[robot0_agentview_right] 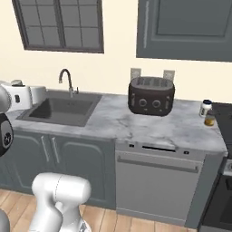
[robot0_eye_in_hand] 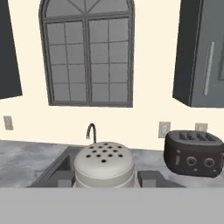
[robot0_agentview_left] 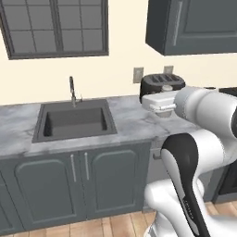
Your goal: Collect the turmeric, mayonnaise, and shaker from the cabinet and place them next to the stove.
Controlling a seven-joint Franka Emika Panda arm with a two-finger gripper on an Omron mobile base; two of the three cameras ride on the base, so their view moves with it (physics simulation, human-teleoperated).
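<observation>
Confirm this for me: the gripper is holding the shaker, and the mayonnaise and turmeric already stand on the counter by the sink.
Not quite. The gripper is shut on the shaker, as the hand view shows. But the mayonnaise and turmeric stand at the counter's far right end beside the stove, past the toaster, not by the sink. The right base view shows it.

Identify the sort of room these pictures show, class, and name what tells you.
A home kitchen, rendered: a marble-look counter with a sink and tap, a black toaster against the wall, and a dishwasher under the counter.
</observation>
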